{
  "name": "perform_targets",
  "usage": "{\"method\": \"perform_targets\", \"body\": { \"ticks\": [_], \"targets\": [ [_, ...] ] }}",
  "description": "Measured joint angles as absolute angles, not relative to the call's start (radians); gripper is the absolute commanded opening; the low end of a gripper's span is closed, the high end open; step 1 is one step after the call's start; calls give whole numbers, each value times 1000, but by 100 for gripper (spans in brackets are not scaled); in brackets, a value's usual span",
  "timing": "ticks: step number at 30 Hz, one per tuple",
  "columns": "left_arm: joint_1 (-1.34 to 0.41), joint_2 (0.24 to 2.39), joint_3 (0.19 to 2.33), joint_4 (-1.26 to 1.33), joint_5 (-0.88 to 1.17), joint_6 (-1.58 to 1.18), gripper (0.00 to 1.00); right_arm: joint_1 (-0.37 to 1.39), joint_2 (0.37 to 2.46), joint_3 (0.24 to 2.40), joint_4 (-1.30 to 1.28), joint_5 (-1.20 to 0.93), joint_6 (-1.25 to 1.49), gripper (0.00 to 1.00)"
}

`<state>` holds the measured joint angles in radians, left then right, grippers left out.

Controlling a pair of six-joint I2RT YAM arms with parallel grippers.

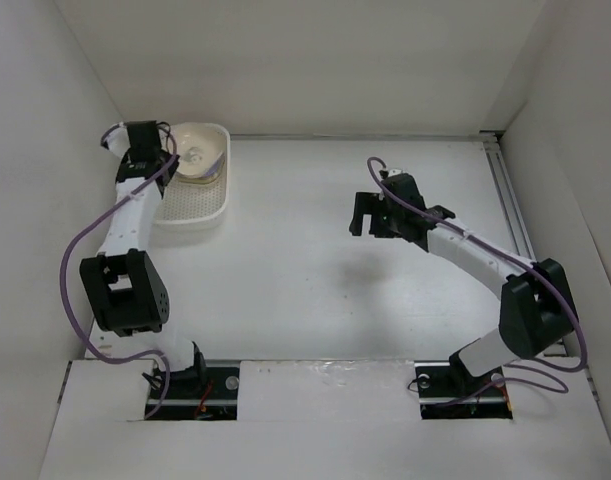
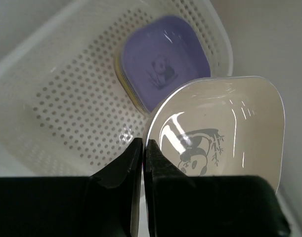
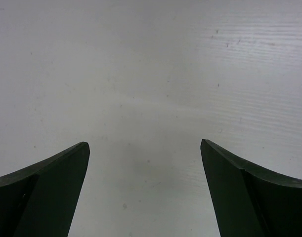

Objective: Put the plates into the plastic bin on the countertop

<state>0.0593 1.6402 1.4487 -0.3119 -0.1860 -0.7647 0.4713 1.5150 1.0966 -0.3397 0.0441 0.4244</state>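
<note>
Cream rounded-square plastic plate (image 2: 225, 128) with a dark panda print, pinched at its rim between the nearly closed fingers of the left gripper (image 2: 143, 143) and held over the far end of the white perforated plastic bin (image 2: 66, 113). A lavender rounded-square plate (image 2: 165, 64) lies inside the bin, with a yellow edge showing beneath it. The bin stands at the far left of the matte white countertop (image 1: 315, 280). The right gripper (image 3: 143, 143) hangs right of centre above bare countertop, its fingers spread wide and holding nothing.
</note>
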Motion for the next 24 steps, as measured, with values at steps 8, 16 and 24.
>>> {"method": "perform_targets", "body": {
  "ticks": [8, 16, 24],
  "targets": [
    [170, 1802, 1592, -294, -157, -947, 0, 530, 1434, 994, -295, -12, 447, 100],
    [164, 2014, 1686, -328, -126, -1058, 0, 531, 1367, 969, -273, -32, 450, 100],
    [164, 2021, 1705, -336, -133, -1113, 52, 533, 1367, 966, -268, -42, 450, 100]
  ]
}}
